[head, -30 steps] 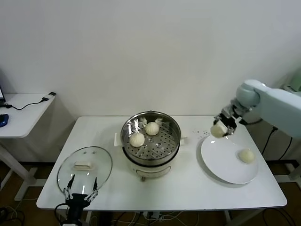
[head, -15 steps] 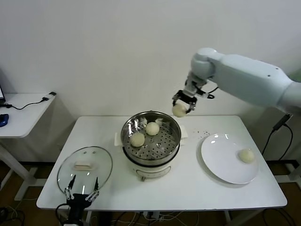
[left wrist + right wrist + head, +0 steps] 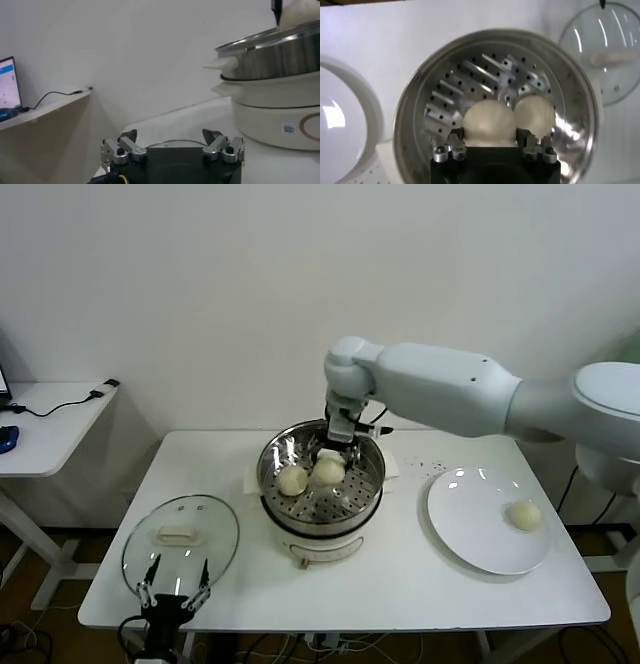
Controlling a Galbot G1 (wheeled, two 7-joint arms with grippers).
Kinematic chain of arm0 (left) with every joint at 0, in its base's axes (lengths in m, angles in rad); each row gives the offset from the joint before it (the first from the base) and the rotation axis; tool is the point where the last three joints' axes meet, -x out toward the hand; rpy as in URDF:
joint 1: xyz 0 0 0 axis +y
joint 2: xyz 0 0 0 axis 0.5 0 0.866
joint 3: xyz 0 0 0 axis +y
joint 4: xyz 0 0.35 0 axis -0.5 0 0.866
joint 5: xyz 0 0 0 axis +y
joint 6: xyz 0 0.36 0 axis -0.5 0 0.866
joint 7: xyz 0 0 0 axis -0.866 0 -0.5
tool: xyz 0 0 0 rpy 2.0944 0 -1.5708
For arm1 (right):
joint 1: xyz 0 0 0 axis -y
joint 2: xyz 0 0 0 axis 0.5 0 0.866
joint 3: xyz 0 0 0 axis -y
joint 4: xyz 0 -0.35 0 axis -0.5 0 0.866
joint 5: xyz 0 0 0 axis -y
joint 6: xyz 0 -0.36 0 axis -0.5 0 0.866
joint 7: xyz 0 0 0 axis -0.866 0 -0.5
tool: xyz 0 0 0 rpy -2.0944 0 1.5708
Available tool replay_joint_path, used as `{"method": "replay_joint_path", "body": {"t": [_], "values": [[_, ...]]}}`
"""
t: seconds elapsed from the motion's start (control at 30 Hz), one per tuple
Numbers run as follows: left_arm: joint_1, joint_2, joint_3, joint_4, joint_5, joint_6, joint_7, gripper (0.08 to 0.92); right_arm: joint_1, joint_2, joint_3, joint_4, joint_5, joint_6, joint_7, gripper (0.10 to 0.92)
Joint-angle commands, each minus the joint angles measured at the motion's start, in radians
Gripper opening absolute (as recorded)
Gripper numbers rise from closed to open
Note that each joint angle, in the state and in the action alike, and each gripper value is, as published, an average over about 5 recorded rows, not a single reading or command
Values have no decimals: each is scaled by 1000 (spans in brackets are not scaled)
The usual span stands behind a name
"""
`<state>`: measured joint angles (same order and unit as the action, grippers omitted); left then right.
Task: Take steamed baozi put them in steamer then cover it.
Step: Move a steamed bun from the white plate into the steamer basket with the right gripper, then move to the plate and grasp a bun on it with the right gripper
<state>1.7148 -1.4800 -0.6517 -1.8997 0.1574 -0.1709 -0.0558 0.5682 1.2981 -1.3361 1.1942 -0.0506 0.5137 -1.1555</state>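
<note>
**Third bun arriving in the steamer, one left on the plate**

At the desk's (image 3: 400,584) near-left corner, the left end effector (image 3: 172,592) sits parked with its fingers spread and nothing between them. Just beyond it, the cover (image 3: 180,539) lies flat on the desk with its white handle up, well apart from the pot.

Near the right edge, the white plate (image 3: 470,534) carries a single steamed baozi (image 3: 524,514); that one remains to be moved.

At the middle of the desk stands the steamer (image 3: 322,479) on its white pot base. Baozi lie on its perforated floor: one toward the left side (image 3: 292,480) and one beside it (image 3: 328,471), with a further bun partly hidden behind, under the arm.

The right end effector (image 3: 337,446) reaches down into the basket from the far side. In the right wrist view its fingers bracket a baozi (image 3: 490,122) on both sides, so it appears clenched on the bun rather than released; another bun (image 3: 535,112) sits touching or just beside it on the steamer floor (image 3: 465,80).

As a judgement, the task stands a little past halfway: the third bun is at its place but not yet let go, the fourth waits on the plate, and the covering has not begun.
</note>
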Motion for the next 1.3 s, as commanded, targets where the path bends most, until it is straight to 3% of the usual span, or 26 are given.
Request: {"method": "replay_joint_path", "body": {"t": [0.03, 0.37, 0.63, 0.93, 1.07, 1.3], "values": [[-1, 2, -1, 5, -4, -1, 0, 823, -64, 49, -14, 33, -15, 22, 0, 670], [-5, 10, 5, 24, -2, -7, -1, 823, -64, 36, -24, 51, -27, 18, 5, 675], [-5, 9, 7, 30, -1, -11, -2, 823, -60, 22, -2, 52, -50, 18, 4, 813], [-6, 14, 8, 32, 2, -10, -2, 823, 25, -82, 50, 55, -3, -4, 4, 823], [-7, 18, 8, 32, 2, -11, -2, 823, 86, -206, 26, 65, 80, -152, 29, 823], [-1, 32, 21, 25, 4, -12, -2, 823, 207, -420, -96, 105, 370, -651, 200, 823]]}}
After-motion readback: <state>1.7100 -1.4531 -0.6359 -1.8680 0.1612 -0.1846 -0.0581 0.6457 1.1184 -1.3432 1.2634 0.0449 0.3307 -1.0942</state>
